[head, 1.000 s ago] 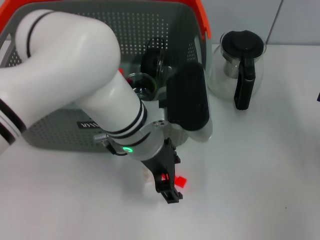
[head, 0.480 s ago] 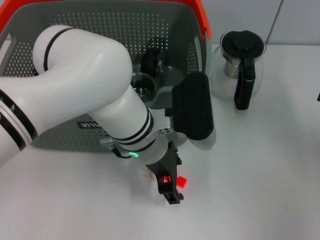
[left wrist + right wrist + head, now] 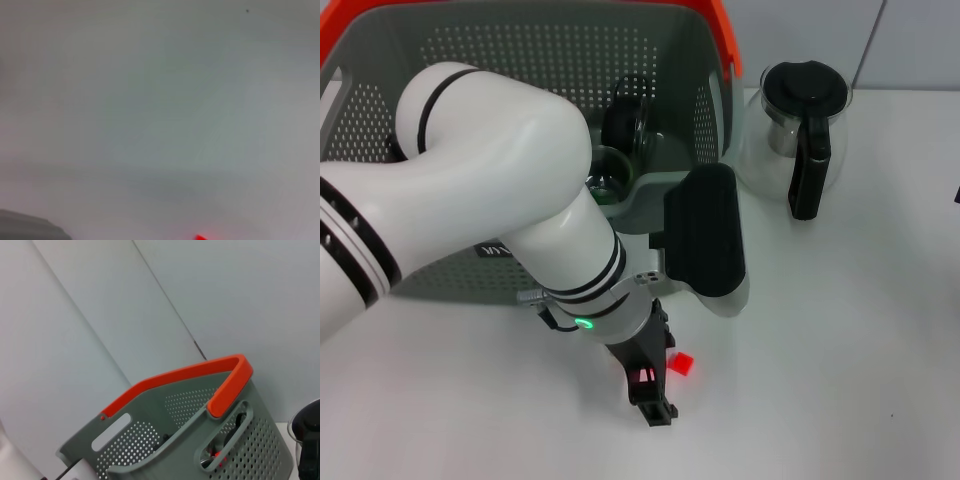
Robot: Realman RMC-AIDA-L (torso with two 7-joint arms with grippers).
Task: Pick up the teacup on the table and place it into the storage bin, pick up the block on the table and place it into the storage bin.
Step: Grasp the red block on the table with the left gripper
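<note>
- Your left gripper (image 3: 650, 385) is down at the table (image 3: 840, 340), just in front of the storage bin (image 3: 440, 260), with its black fingers pointing toward the near edge. The red block (image 3: 681, 364) lies just to the right of those fingers, seemingly outside them rather than between them.
- The jaws stand wide open and grip nothing, and the left wrist view shows only bare table and a red sliver of block at its edge.
- If you close now, the fingers probably meet on nothing, or one finger nudges the block farther right and out of line.
- The block looks small and light, so a glancing touch could make it skid or tip.
- With the fingertips this low, any sideways correction risks dragging them across the table.
- The forearm and wrist sit close to the bin's near wall; a careless lift could clip its rim and shove the bin.
- A clear glass item (image 3: 610, 172) rests inside the bin, likely the teacup; a block dropped from height could strike it.
- The glass pot (image 3: 798, 130) stands just to the right of the bin.
- The right gripper is not in view.
</note>
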